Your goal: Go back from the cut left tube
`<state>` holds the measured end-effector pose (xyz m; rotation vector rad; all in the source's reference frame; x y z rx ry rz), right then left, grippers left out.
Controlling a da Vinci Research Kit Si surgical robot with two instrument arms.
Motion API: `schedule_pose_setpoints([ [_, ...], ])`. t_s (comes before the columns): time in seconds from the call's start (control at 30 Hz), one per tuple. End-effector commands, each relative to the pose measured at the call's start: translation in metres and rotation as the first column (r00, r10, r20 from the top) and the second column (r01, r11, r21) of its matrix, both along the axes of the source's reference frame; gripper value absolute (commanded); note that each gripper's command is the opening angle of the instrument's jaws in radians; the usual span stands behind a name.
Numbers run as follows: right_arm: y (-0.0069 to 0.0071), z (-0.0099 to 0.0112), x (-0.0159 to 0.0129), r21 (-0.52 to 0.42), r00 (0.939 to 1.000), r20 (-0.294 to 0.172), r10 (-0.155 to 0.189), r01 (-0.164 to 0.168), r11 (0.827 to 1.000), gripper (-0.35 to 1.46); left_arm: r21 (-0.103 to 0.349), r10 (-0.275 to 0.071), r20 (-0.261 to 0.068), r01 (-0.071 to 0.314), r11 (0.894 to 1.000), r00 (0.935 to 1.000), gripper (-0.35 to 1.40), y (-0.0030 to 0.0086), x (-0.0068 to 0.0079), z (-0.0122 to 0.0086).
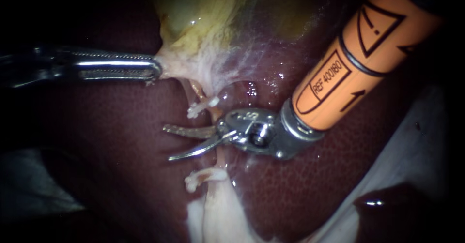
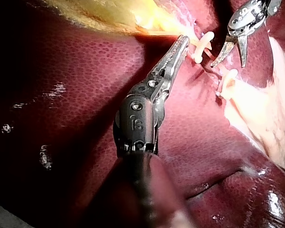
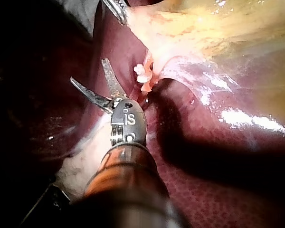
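The cut tube shows as two pale stumps, an upper stump [image 1: 202, 106] and a lower stump [image 1: 199, 177], with liver showing in the gap between them. My right instrument [image 1: 167, 143] comes in on an orange shaft from the upper right. Its two curved blades stand open in that gap and hold nothing. My left instrument [image 1: 154, 69] reaches in from the left, jaws shut on the pale neck of the gallbladder [image 1: 203, 25]. In the right wrist view the open blades [image 3: 88, 70] lie beside the upper stump [image 3: 143, 76]. In the left wrist view my left instrument [image 2: 182, 43] grips tissue next to the upper stump.
Dark red liver [image 1: 121, 141] lies under and around everything. Pale fatty tissue [image 1: 218, 214] spreads below the lower stump. A thin strand [image 1: 221, 161] runs behind the right instrument's wrist. White cloth [image 1: 411, 146] lies at the lower right.
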<state>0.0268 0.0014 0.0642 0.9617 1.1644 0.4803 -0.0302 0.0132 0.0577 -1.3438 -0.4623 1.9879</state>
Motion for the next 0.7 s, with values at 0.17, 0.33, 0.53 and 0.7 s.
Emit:
schedule_pose_setpoints([
  [0.17,-0.0001,-0.0013,-0.0043,-0.023,0.9965,0.039,0.073,-0.072,0.997,1.43,0.0,0.001,0.001,-0.001,1.0,1.0,-0.35,0.0001,0.0002,0.0002],
  [0.33,0.0006,-0.0028,-0.0086,-0.21,0.9785,0.183,0.095,-0.056,0.976,1.43,0.0,0.001,0.001,-0.001,1.0,1.0,-0.35,0.0001,0.0001,0.0002],
  [0.53,0.0009,-0.0039,-0.0127,-0.514,0.9079,0.405,0.109,0.127,0.848,1.43,0.0,0.001,0.001,-0.001,1.0,1.0,-0.35,0.0001,0.0001,0.0002],
  [0.7,0.0019,-0.005,-0.0151,-0.602,0.8725,0.468,0.141,0.198,0.774,1.43,0.0,0.001,0.001,-0.001,1.0,1.0,-0.35,0.0001,0.0001,0.0002],
])
